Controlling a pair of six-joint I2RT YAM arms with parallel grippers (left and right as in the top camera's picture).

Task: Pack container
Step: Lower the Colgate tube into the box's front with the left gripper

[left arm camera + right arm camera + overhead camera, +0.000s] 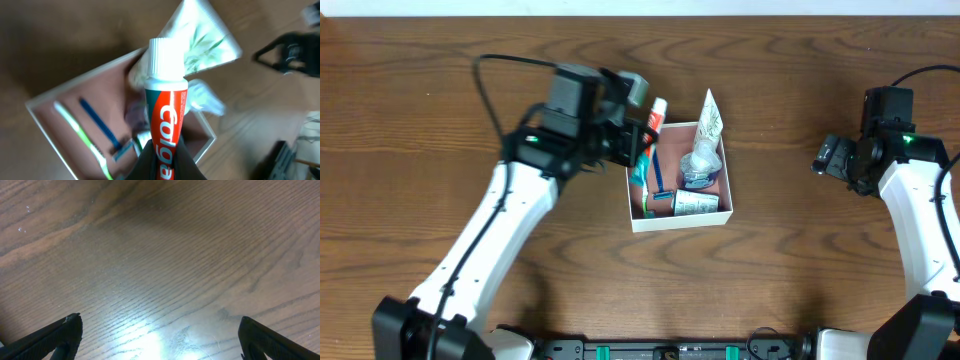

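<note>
The container (678,218) is a shallow white box with a pinkish-brown inside, at the table's middle. It holds a green toothbrush (82,137), a blue razor (102,129), a small tube (694,204) and clear wrapped items (701,160). A white-green sachet (710,115) leans over its far rim. My left gripper (164,162) is shut on a red Colgate toothpaste tube (166,110) with a white cap, held above the container's (45,112) left side; the tube also shows in the overhead view (655,115). My right gripper (160,335) is open and empty over bare wood, far right (835,155).
The brown wooden table (790,270) surrounds the container. The right arm's dark body (290,52) shows blurred in the left wrist view. A cable (490,75) runs from the left arm at the back left.
</note>
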